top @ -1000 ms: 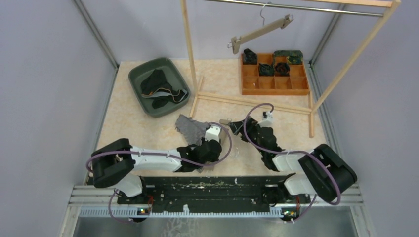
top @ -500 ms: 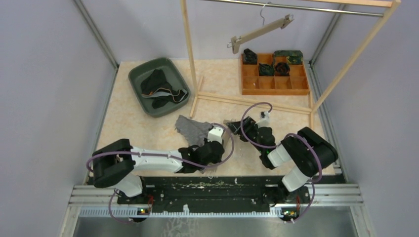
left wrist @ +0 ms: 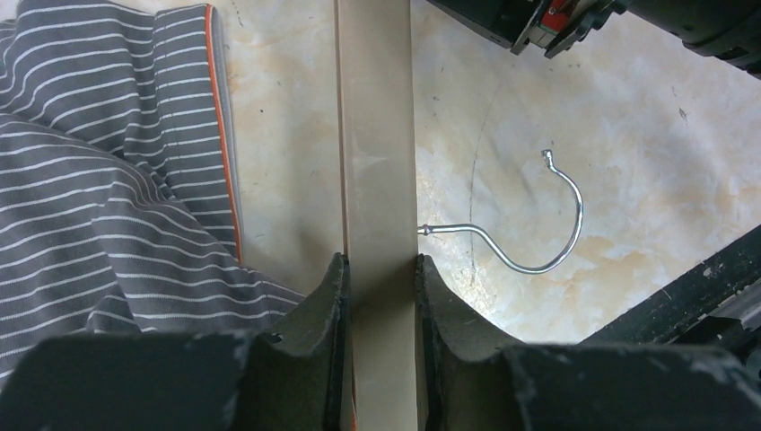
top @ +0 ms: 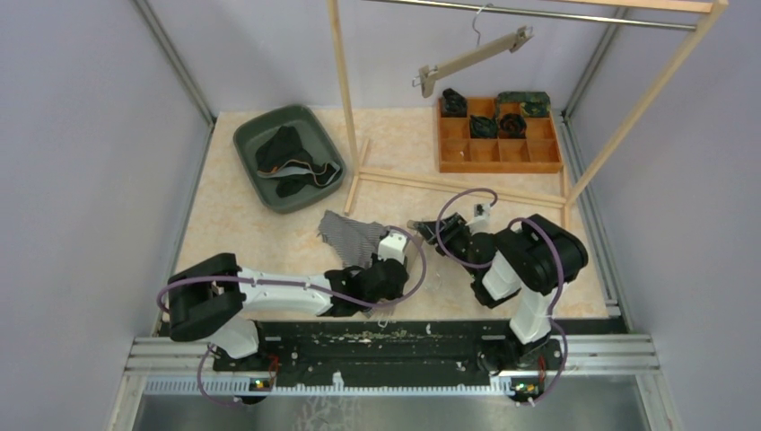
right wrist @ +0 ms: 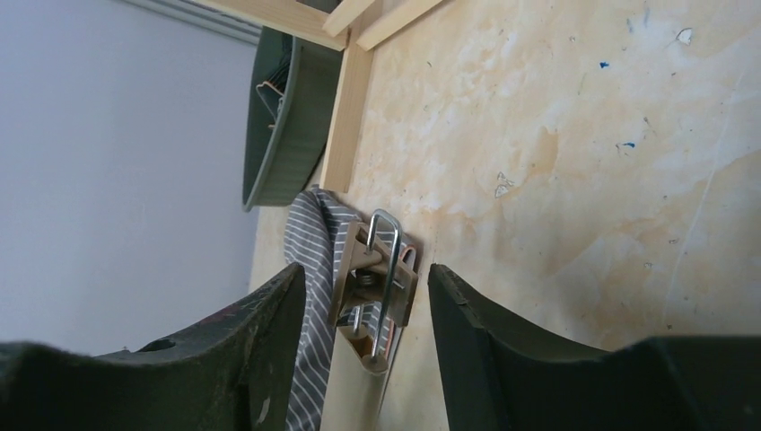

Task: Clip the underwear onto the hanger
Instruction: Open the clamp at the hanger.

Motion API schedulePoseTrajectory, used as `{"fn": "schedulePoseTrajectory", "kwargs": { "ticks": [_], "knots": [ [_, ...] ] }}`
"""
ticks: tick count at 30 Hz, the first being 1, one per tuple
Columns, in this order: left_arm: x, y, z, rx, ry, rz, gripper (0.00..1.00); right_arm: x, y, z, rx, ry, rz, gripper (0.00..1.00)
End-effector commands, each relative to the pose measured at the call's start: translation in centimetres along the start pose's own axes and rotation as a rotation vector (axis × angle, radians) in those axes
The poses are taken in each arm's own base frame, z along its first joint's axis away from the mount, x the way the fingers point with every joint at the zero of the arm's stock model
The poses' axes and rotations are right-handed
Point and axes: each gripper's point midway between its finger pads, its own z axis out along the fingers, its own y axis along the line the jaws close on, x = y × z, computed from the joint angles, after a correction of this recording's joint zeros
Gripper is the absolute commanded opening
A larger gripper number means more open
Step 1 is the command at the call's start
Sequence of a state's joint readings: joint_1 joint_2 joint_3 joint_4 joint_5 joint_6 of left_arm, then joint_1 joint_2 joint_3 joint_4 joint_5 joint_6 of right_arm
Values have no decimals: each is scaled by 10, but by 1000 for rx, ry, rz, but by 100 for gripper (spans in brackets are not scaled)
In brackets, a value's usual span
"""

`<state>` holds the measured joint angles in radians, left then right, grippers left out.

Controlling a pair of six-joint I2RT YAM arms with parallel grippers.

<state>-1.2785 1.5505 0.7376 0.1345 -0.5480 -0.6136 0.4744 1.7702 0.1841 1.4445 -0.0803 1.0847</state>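
Left claw [left wrist: 380,269] clamps the hanger [left wrist: 377,135]; underwear [left wrist: 108,180] lies on the desk [right wrist: 583,135] just beside it; right claw [right wrist: 368,278] is parted, the clip [right wrist: 381,269] between its fingers.

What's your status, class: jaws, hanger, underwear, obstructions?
Left jaws shut on hanger bar. Right jaws open, facing the clip. Striped underwear lies at clip; whether clipped, unclear. Nothing blocking.

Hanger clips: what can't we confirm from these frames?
- Right wrist: whether the clip actually bites the underwear; the fabric passes behind it.
- Left wrist: both ends of the hanger, cut off by the top edge and the left gripper.
- Top external: clip state, too small, partly under the right gripper.
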Motion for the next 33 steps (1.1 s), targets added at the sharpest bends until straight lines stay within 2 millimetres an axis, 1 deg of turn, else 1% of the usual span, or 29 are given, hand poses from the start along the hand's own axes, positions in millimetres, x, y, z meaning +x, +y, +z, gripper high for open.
{"fn": "schedulePoseTrajectory", "kwargs": {
  "ticks": [1,6,14,15,18,20,21,23,24,25,26,27,28,31,33],
  "knots": [
    [-7,-9,-4,24,-22,-28,0,-15,22,1,-111,-55,10,52],
    [-4,-10,-4,22,-18,-28,0,-16,19,1,-116,-57,20,48],
    [-2,-10,-5,22,-14,-29,0,-19,15,-1,-118,-69,20,35],
    [-1,-10,-5,21,-13,-29,0,-19,15,-1,-118,-68,20,32],
    [1,-10,-5,16,-8,-27,0,-19,14,-1,-118,-69,16,15],
    [2,-8,-5,8,-6,-29,0,-20,14,-2,-115,-69,15,0],
    [2,-8,-4,2,-5,-29,0,-20,13,-2,-114,-71,15,0],
    [3,-3,-4,-28,3,-25,7,-21,13,-3,-116,-74,14,0],
    [3,0,-4,-49,6,-25,14,-22,14,-3,-118,-77,12,0],
    [0,2,-4,-69,1,-28,28,-22,13,-4,-115,-78,12,0],
    [-3,5,-6,-86,-8,-28,45,-22,13,-5,-117,-78,10,0],
    [-7,8,-8,-101,-20,-28,58,-23,12,-5,-115,-78,10,0],
    [-13,11,-9,-112,-38,-32,65,-23,12,-6,-114,-79,9,0],
    [-28,14,-15,-116,-87,-31,67,-23,11,-7,-111,-78,8,0],
    [-33,14,-17,-113,-99,-29,67,-23,12,-7,-114,-76,7,0]
  ]
}}
